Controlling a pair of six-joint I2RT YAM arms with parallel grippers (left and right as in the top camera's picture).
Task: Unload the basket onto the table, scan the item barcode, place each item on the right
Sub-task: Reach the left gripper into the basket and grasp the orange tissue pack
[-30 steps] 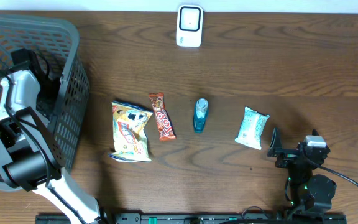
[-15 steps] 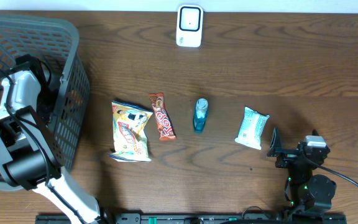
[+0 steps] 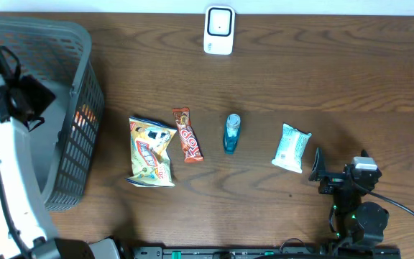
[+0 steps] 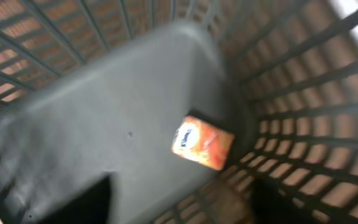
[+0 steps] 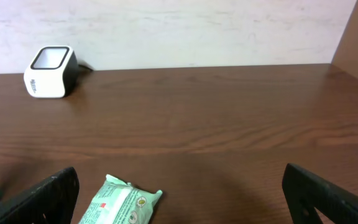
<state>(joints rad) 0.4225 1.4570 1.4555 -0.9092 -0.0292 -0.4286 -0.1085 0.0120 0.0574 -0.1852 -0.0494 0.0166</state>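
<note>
Wood table (image 3: 351, 79): left basket (image 3: 85, 43) holds one orange packet (image 4: 202, 142), likely done; my left gripper (image 3: 29, 98) above it, open. Chips bag (image 3: 152, 152), chocolate bar (image 3: 187, 134), blue bottle (image 3: 231, 132), green packet (image 3: 292, 147) wait mid-table, scanner (image 3: 219, 30) far centre. Right gripper (image 5: 179, 177) gapes empty, near right.

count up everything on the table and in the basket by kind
snack bag: 1
candy bar: 1
blue bottle: 1
pale green pack: 1
orange packet, in the basket: 1
scanner: 1
basket: 1
total: 7
</note>
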